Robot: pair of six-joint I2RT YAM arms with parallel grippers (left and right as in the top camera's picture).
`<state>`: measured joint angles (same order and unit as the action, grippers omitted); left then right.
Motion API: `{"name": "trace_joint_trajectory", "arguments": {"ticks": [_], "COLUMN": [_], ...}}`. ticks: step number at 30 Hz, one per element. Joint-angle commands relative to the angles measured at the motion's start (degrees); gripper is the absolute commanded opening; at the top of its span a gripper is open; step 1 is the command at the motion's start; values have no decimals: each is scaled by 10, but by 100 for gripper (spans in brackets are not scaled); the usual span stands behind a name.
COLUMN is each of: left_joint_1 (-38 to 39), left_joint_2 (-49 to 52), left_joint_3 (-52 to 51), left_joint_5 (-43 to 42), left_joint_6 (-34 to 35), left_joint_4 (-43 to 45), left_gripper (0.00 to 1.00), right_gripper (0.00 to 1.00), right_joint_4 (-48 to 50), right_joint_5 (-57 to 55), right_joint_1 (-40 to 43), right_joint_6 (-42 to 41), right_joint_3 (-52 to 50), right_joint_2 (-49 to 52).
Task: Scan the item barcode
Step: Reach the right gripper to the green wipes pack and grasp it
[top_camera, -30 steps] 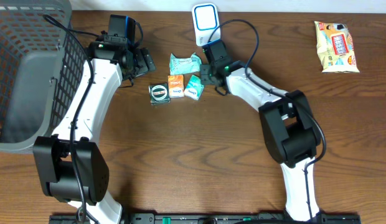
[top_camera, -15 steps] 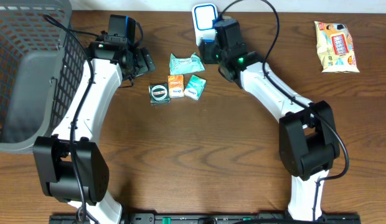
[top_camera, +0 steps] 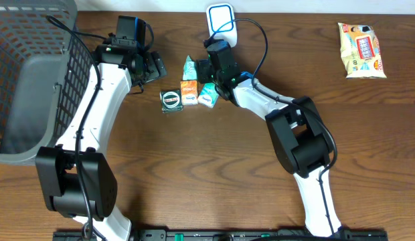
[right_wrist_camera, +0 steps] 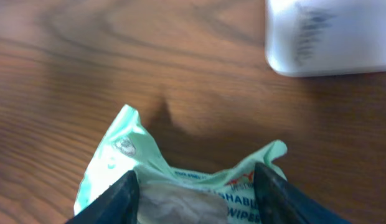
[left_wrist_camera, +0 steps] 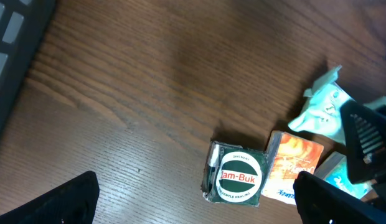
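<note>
A mint-green wipes packet (top_camera: pixel 190 67) (right_wrist_camera: pixel 180 183) lies with its ends bent up among the small items at the table's middle back. My right gripper (top_camera: pixel 206 69) (right_wrist_camera: pixel 196 199) is part open around it, a dark finger to each side of the crumpled wrapper. The white barcode scanner with a blue rim (top_camera: pixel 221 18) (right_wrist_camera: pixel 330 37) stands just behind, close to the packet. My left gripper (top_camera: pixel 154 67) (left_wrist_camera: pixel 199 200) hangs open and holds nothing, above the table to the left of the items.
A green Zam-Buk box (top_camera: pixel 171 100) (left_wrist_camera: pixel 238 176), an orange packet (top_camera: pixel 188 92) (left_wrist_camera: pixel 297 163) and a teal packet (top_camera: pixel 207 94) lie together in front of the wipes. A grey mesh basket (top_camera: pixel 27 80) fills the left. A snack bag (top_camera: pixel 361 49) lies far right.
My right gripper dropped back from beside the scanner to the wipes packet, still part open. The left arm has not moved.
</note>
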<state>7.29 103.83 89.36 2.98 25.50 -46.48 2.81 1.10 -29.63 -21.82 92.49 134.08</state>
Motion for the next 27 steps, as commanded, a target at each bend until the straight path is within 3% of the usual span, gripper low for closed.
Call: {"name": "trace_joint_trajectory", "arguments": {"ticks": [1,7,9,13,18,23,24,27], "left_joint_1": [0,0,0,0,0,0,0,0], "left_joint_2": [3,3,3,3,3,3,3,3], "left_joint_3": [4,4,4,4,4,4,4,4], "left_joint_5": [5,5,5,5,5,5,5,5], "left_joint_6": [1,1,1,1,1,1,1,1], "left_joint_4": [-2,-2,-2,-2,-2,-2,-2,-2], "left_gripper": [98,98,98,98,98,98,98,98], "right_gripper": [51,47,46,46,53,33,24,21], "right_joint_4": [-92,-249,-358,-423,-454,-483,-505,-532], "right_joint_5": [-87,-181,-298,-353,-200,2,0,-8], "right_joint_1": [5,15,24,38,47,44,43,44], "right_joint_6": [0,1,1,34,55,106,107,108], "right_joint_3": [-5,-5,-5,-5,-5,-5,-5,-7], "right_joint_2": [-12,-70,-110,-145,-195,-196,-191,-175]}}
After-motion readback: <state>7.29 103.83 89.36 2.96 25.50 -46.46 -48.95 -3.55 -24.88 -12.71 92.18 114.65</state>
